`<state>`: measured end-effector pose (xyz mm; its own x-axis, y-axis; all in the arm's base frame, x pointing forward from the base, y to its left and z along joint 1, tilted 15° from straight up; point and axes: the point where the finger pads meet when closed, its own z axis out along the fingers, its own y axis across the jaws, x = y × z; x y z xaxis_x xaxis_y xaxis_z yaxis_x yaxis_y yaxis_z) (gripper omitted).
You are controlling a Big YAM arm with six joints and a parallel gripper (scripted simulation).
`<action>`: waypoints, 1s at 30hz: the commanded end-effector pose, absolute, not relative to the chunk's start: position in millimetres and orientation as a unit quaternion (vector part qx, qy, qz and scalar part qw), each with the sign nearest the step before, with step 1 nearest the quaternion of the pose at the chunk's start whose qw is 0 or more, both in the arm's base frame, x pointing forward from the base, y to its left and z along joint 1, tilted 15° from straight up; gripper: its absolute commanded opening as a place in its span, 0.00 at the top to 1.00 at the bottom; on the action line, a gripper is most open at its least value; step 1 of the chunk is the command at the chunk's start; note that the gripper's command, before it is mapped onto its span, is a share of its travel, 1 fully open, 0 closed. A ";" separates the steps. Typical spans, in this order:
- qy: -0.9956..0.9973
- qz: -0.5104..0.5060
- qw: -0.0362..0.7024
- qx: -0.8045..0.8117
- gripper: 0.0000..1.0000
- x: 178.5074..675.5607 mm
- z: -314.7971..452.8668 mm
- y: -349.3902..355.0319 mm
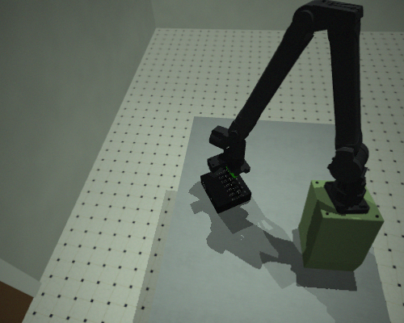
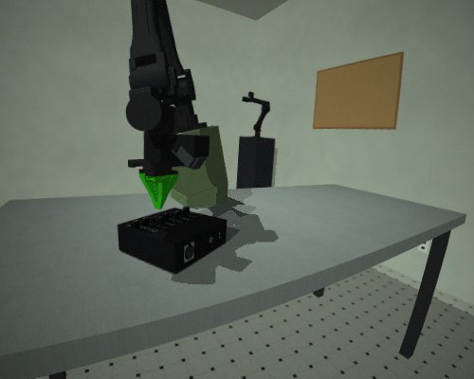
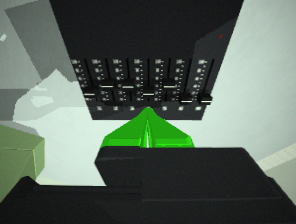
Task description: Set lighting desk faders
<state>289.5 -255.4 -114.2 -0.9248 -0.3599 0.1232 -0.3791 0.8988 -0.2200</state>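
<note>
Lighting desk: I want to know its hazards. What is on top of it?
The desk carries a row of faders with scales. The shut green gripper hangs above its near edge, holding nothing. Channel numbers are too small to read.

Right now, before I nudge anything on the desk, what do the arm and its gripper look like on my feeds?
The arm is matte black throughout, built of long slim links with rounded joint housings. It is bolted to a boxy olive-green pedestal. The gripper has bright green wedge-shaped fingers that taper to a point, under a blocky black body. No loose cables or readable markings show.
</note>
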 end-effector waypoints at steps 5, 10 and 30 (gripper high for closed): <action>-0.973 0.128 0.031 0.188 1.00 297.1 -110.5 -265.4; -0.973 0.128 0.031 0.188 1.00 297.1 -110.5 -265.4; -0.972 0.134 0.026 0.189 1.00 293.5 -104.1 -267.5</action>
